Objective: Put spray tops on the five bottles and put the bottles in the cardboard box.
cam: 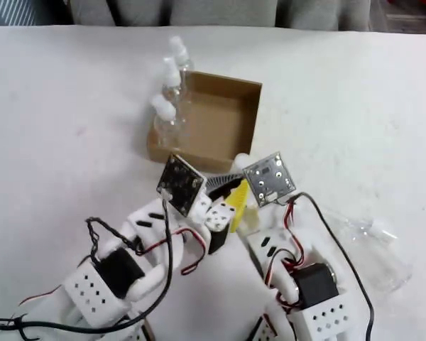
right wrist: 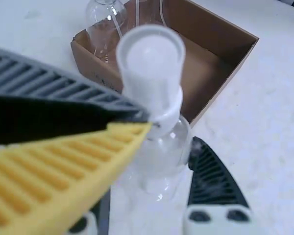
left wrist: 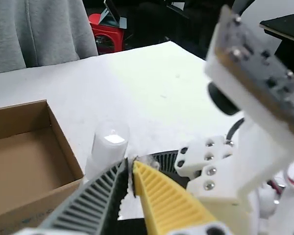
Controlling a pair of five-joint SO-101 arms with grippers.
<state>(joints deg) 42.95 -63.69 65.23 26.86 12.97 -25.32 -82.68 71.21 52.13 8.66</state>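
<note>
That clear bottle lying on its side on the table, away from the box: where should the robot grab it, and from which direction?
Probably across the round body of the lying bottle, near its middle, coming straight down from above. It lies flat on the table with both long sides free, and the body is its widest part.

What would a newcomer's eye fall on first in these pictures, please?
The two arms meet before the brown cardboard box: the grey-and-yellow left tool pinches the white spray top of a clear plastic bottle held by the right tool. Three capped clear bottles stand at the box's left edge, and another clear bottle lies on the white table right of the arms.
</note>
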